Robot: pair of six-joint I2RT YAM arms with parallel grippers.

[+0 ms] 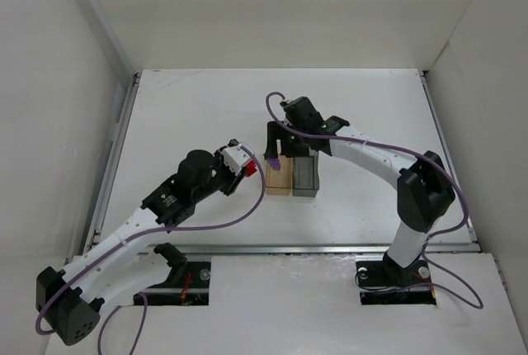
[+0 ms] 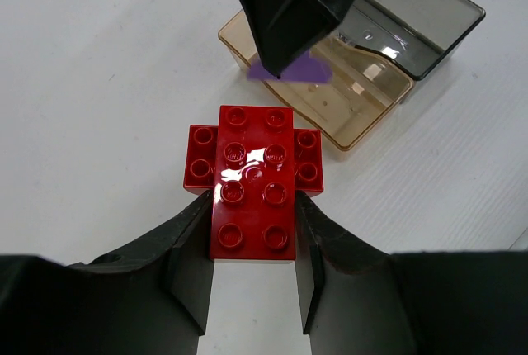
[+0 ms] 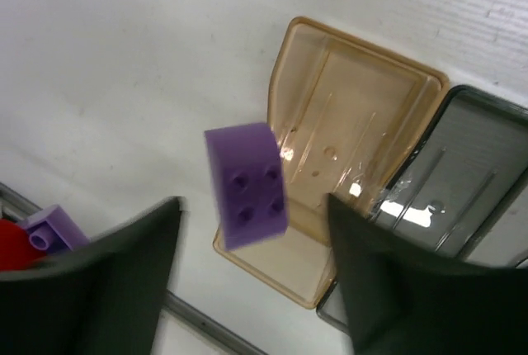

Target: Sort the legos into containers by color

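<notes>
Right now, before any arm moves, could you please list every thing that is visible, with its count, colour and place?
Purple lego: 1, purple, in the air between the right jaws, over the tan tray's edge.
Second purple lego: 1, purple, beside the red ones; its support is unclear.
Red legos: apparently 2, red, stacked crosswise, in the left jaws.
Tan tray: 1, tan, table centre.
Grey tray: 1, dark grey, against the tan tray.
Table: 1, white.
Left arm: jaws shut on the red legos.
Right arm: jaws open, touching nothing.
</notes>
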